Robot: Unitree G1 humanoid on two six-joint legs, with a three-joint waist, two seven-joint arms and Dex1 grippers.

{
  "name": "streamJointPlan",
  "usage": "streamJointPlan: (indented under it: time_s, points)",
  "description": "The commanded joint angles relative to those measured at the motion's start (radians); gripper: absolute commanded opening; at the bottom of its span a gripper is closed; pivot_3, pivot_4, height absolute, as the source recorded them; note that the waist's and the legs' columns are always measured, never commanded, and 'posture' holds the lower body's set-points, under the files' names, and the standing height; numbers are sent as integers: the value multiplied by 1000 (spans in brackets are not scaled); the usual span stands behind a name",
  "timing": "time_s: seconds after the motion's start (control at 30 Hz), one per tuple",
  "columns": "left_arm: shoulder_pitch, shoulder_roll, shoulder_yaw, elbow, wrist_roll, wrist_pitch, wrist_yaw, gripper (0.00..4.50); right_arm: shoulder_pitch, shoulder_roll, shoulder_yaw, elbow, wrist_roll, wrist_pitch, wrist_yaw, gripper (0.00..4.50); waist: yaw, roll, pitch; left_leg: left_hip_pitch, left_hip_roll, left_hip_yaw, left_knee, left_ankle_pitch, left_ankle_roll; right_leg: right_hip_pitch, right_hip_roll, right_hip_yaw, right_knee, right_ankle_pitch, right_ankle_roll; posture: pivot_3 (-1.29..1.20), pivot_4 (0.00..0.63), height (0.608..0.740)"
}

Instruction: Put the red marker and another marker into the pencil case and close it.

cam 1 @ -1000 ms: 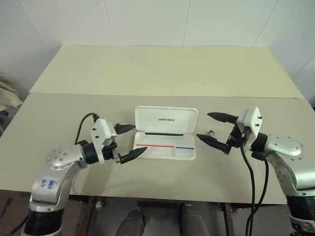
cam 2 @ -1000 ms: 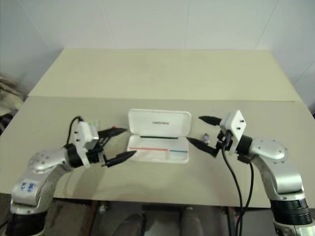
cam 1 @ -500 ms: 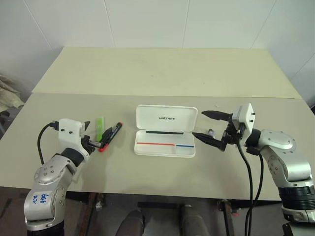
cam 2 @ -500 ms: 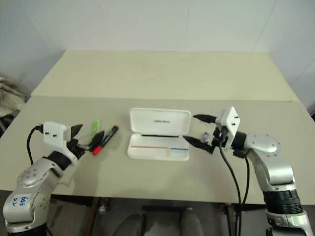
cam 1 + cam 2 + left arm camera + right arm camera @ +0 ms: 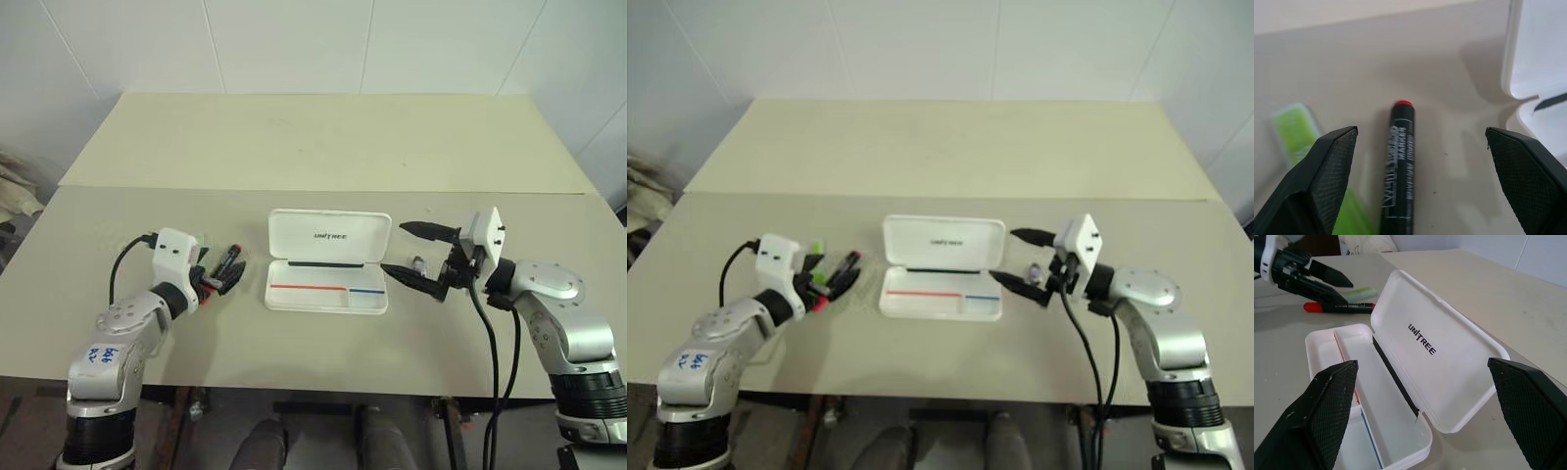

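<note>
The red marker (image 5: 1400, 166) lies flat on the tabletop (image 5: 323, 147) between the spread fingers of the left hand (image 5: 1420, 176), with the light green highlighter (image 5: 1295, 129) just beside it on the side away from the case. To my eye the marker is a light, stiff, smooth barrel that could roll or skid if nudged from one side, so I would close on its black middle section, square across the barrel, rather than near the red end. The highlighter looks flatter and less likely to roll. The white pencil case (image 5: 328, 272) sits open near the middle of the tabletop, lid tilted back with dark lettering showing, red and blue stripes inside; it seems hard, light plastic that might slide when pushed. The right hand (image 5: 416, 257) hangs just beside the case's far end, fingers wide apart and holding nothing, with a small purplish object (image 5: 419, 262) beneath it. The tabletop is pale, matte and bare, backed by white walls.
</note>
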Motion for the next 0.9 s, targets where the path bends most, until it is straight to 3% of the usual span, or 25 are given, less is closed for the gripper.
streamJointPlan:
  time_s: [0.03,0.47,0.7,0.9]
  points:
    - [-15,17,0,-22,-12,34,-1,4481,3,4,-18,-42,8,-22,-10,4500,0,0,0,0,0,0,0,0,0,0,0,0,0,0,0,0,150,740]
    - [-27,-40,43,-48,-56,258,79,4481,1,14,-17,-39,4,-36,-22,4500,0,0,0,0,0,0,0,0,0,0,0,0,0,0,0,0,150,740]
    - [-53,-3,56,-26,-83,359,68,4481,-6,15,-23,-32,6,-41,-25,4500,-7,0,0,1,0,1,0,0,0,0,0,1,0,0,0,0,150,740]
    - [-30,52,38,-25,-84,403,47,2485,-6,18,-27,-31,5,-47,-31,4500,-21,0,0,0,0,1,0,0,0,0,0,1,0,0,0,0,150,740]
